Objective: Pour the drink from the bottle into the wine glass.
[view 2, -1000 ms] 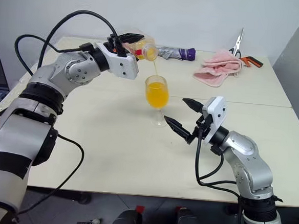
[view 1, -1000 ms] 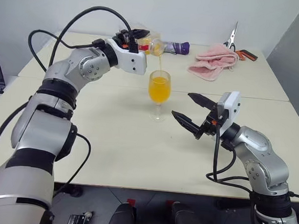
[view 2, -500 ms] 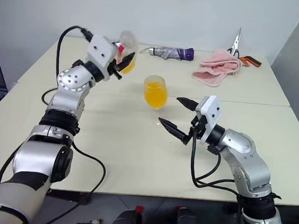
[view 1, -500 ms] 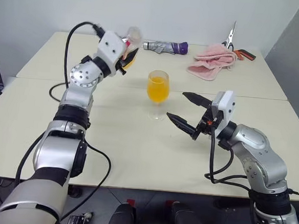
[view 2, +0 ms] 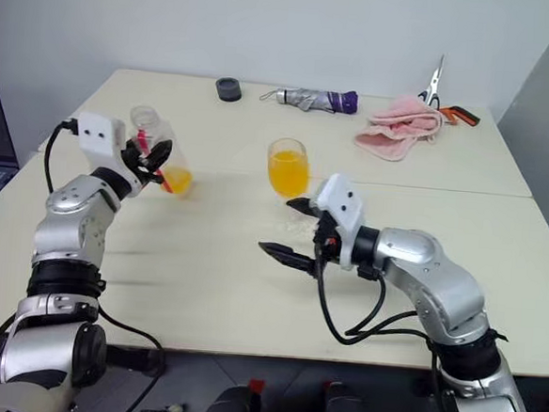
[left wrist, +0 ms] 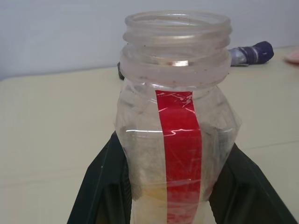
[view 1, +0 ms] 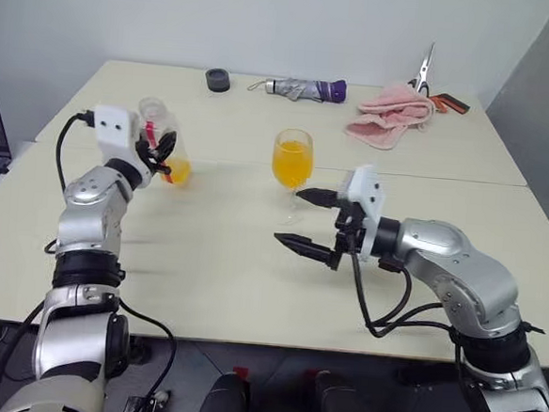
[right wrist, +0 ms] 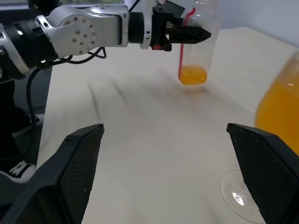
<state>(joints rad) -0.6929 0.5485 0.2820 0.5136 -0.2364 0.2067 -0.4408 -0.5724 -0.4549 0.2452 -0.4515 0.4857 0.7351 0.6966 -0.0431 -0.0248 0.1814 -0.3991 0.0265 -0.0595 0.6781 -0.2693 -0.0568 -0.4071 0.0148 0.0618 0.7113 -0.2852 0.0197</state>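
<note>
Over on the left, the left gripper (view 1: 156, 149) is clamped around the bottle (view 1: 159, 141), which stands upright just above the table (view 1: 233, 260) with its mouth uncapped. A little orange drink (view 1: 176, 172) sits in the bottom of it. At the far edge of the table lie a small dark cap (view 1: 217, 79) and a folded umbrella (view 1: 302, 87). In the middle stands the wine glass (view 1: 291, 169), its bowl about full of orange liquid, well apart from the bottle. Just to its right, the right gripper (view 1: 304, 219) hangs with its fingers spread wide and holding nothing, one finger near the glass's stem. Far right at the back: a pink cloth (view 1: 389, 115) and scissors (view 1: 423, 70).
</note>
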